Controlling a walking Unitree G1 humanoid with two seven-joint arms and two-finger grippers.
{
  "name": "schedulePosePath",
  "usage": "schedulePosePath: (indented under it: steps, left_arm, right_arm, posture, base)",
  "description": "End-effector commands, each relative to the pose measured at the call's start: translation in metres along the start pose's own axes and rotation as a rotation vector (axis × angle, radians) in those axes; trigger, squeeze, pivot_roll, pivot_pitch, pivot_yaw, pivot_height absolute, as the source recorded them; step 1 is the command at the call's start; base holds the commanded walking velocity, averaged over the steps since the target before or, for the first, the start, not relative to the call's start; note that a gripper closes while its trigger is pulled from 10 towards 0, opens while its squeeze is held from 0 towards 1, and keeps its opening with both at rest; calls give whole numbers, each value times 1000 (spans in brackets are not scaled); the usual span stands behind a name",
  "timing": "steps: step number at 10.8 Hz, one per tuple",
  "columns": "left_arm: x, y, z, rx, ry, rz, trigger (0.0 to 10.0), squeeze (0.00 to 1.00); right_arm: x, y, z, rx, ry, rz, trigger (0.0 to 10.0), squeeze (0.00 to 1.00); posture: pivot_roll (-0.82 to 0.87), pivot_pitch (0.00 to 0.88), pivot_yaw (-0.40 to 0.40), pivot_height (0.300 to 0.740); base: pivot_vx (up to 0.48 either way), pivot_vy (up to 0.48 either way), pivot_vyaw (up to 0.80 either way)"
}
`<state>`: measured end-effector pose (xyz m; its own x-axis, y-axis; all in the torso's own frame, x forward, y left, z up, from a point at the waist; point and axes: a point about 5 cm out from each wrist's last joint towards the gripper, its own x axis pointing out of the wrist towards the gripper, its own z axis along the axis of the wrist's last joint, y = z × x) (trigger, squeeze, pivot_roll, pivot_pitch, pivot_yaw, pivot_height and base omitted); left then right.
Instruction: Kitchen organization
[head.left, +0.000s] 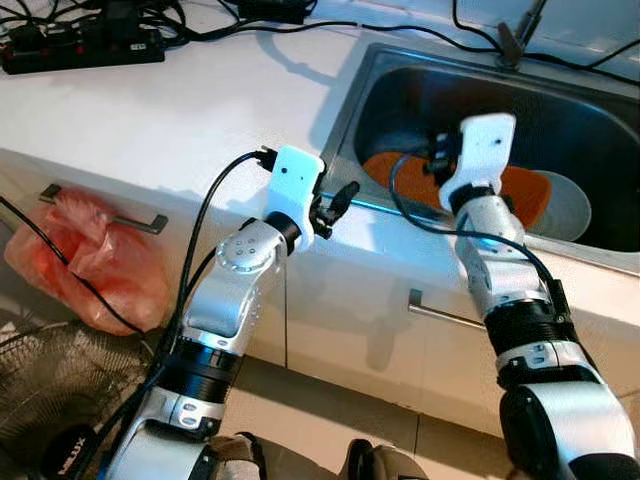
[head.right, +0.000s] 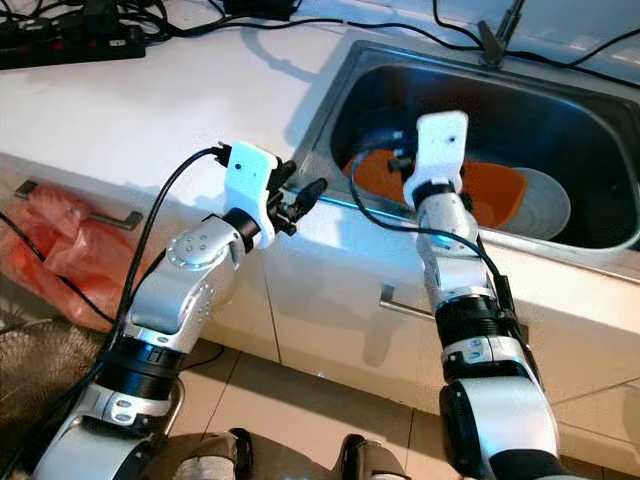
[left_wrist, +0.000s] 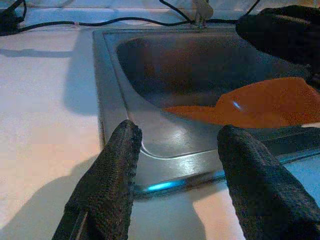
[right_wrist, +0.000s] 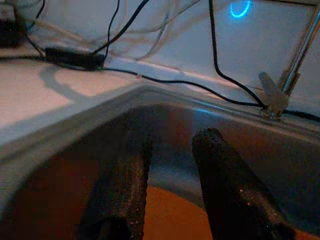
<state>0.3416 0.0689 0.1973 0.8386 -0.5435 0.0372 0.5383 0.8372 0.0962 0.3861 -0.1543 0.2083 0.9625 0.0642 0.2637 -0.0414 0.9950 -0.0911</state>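
White kitchen surface (head.left: 150, 110) carrying a steel sink (head.left: 350, 110), orange plate (head.left: 530, 195) lying inside under spread right fingers (right_wrist: 225, 195), left fingers (left_wrist: 107, 185) spread at the rim; probably reaching, next needing descent and closing.

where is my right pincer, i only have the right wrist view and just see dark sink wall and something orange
Observer: The right pincer is inside the sink, over an orange plate.
Operator: anything else in the sink
Observer: A grey plate lies under the orange one, toward the robot's right.
Operator: and the left arm
Observer: The left pincer is open, hovering at the sink's front left corner above the white counter.
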Motion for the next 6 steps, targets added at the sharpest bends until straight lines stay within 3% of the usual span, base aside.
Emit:
schedulePosePath:
  steps: [1,3,6]
  left_arm:
    - [-2,0,-13,-14,51,4,10000,0]
    - [-3,6,-5,-8,-2,35,10000,0]
    - [-10,27,14,22,-177,241,10000,0]
  right_arm:
    - [-1,-7,2,35,-11,-23,10000,0]
    - [0,-11,12,82,-48,-26,10000,0]
    - [-7,-18,25,97,-134,-43,10000,0]
  posture:
    - [61,148,-35,740]
    - [57,146,-34,740]
    - [40,137,-32,740]
  base:
    - [0,0,0]
    - [0,0,0]
    - [0,0,0]
